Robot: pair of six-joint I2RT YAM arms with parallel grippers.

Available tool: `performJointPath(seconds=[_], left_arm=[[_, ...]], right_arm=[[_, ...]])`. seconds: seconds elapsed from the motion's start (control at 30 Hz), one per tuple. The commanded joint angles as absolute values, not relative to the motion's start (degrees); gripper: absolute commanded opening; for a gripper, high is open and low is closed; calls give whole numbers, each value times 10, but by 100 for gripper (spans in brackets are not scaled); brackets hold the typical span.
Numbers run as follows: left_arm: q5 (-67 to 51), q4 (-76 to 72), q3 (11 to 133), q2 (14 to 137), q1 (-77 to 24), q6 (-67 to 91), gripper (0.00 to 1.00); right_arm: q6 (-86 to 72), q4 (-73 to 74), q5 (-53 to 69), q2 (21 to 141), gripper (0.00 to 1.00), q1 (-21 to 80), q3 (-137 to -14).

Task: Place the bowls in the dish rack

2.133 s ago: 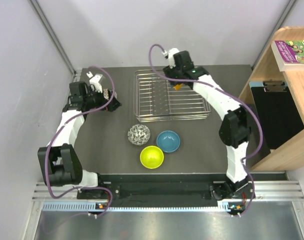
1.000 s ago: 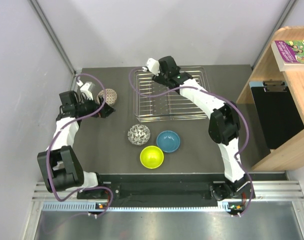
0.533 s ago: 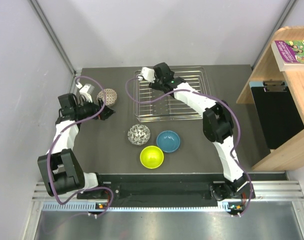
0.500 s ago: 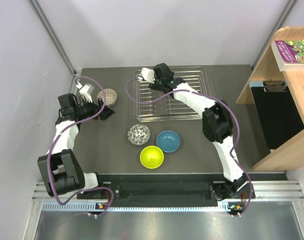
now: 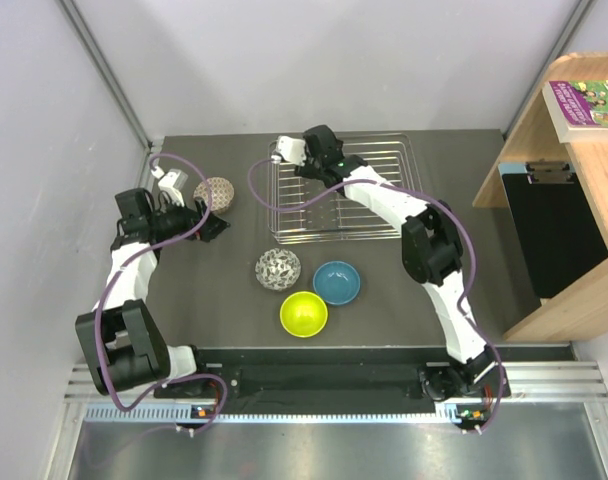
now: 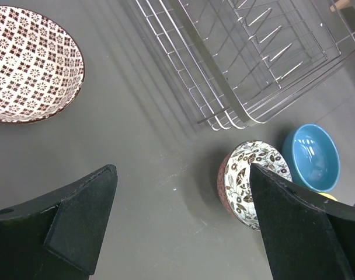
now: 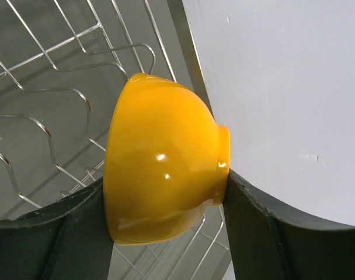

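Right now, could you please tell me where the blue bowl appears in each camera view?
Top external: the blue bowl sits mid-table, just in front of the dish rack.
Left wrist: at the right edge, below the rack's corner.
Right wrist: not in view.
Shared landmark: the dish rack, seen in all three.

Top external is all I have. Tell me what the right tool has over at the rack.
Observer: The right tool is shut on an orange bowl, which is tipped on its side above the dish rack wires.
Operator: Now report the left tool.
Observer: The left tool is open and empty. The brown-patterned bowl sits upright, apart from it.
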State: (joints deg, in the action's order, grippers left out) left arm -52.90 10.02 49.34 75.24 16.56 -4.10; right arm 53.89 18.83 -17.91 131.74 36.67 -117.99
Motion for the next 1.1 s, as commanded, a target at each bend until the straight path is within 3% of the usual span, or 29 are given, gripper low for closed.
performJointPath(seconds=[0.0, 0.6, 0.73, 0.87, 0.93, 1.0, 1.03, 1.07], left_arm=[[-547, 70, 489, 739, 171, -48, 99], [-555, 69, 486, 746, 175, -49, 99], [-557, 69, 486, 746, 175, -49, 99], [-560, 67, 485, 748, 178, -48, 99], [-561, 68, 485, 749, 178, -48, 99], [-562, 67, 485, 749, 178, -47, 99], [-562, 67, 484, 748, 178, -48, 99], [-561, 67, 483, 747, 178, -49, 99]], right_arm=[[562, 147, -181, 1328, 0, 380, -1229], [597, 148, -184, 1353, 1, 387, -1245], [601, 155, -191, 1359, 23, 387, -1245], [600, 163, -194, 1360, 36, 387, -1245], [599, 163, -194, 1361, 56, 388, -1245], [597, 164, -196, 1359, 69, 388, -1245], [595, 164, -196, 1359, 80, 388, -1245], [594, 163, -196, 1355, 84, 388, -1245]])
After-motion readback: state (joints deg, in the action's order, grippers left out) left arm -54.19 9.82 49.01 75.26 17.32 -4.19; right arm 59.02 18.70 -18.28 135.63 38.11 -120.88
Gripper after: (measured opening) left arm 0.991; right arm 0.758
